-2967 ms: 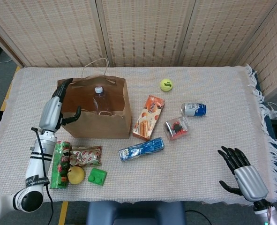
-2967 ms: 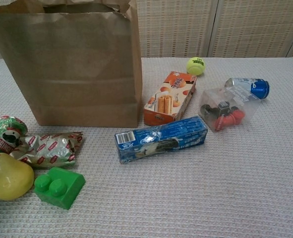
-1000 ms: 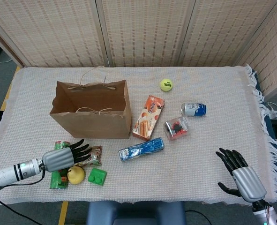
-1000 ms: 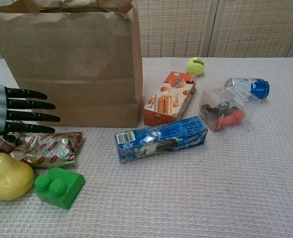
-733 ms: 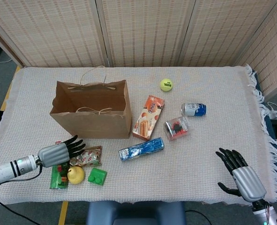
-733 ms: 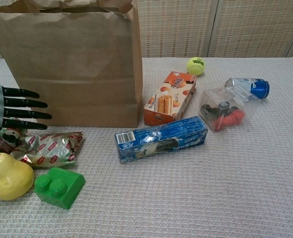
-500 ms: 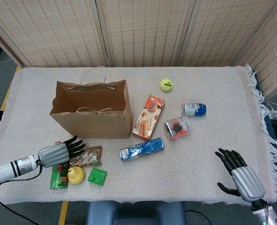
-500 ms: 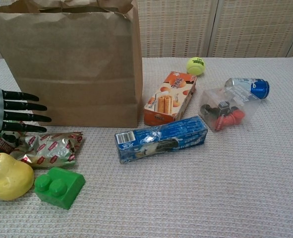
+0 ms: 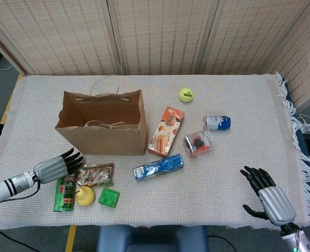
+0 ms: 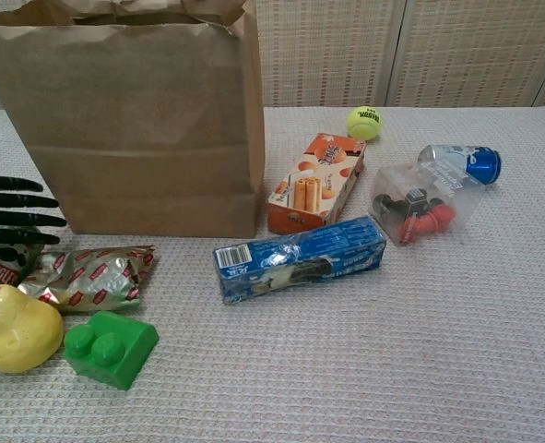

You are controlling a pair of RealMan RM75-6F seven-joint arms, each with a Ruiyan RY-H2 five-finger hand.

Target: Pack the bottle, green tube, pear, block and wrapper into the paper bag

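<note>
Left hand [image 9: 54, 167] released, fingers spread and holding nothing, hovering near the table's [image 9: 223, 173] front-left corner, just over the upper end of the green tube [image 9: 64, 191]; only its dark fingertips [image 10: 18, 214] visible at the left margin of the chest view. Right hand [image 9: 266, 197] likewise released, fingers apart, raised at the front-right corner, well apart from everything. Paper bag [image 9: 103, 126] upright and open toward the back-left of the table, one handle drooping inward; bottle not visible inside from either camera. Green tube lying lengthwise close to the front edge, left of the pear [image 9: 84, 196]. Wrapper [image 9: 96, 175] flat just behind the pear, its left end near the left fingers; contact cannot be told. Block [image 9: 108, 197], bright green, just right of the pear beside the front edge. Blue packet [image 9: 158, 167] lying in front of the bag's right corner, orange snack box [image 9: 166, 131] angled just right of the bag. Clear pack with red pieces [image 9: 197, 143] right of the box, blue can [image 9: 216, 123] on its side behind that, tennis ball [image 9: 185, 95] nearer the back edge.
</note>
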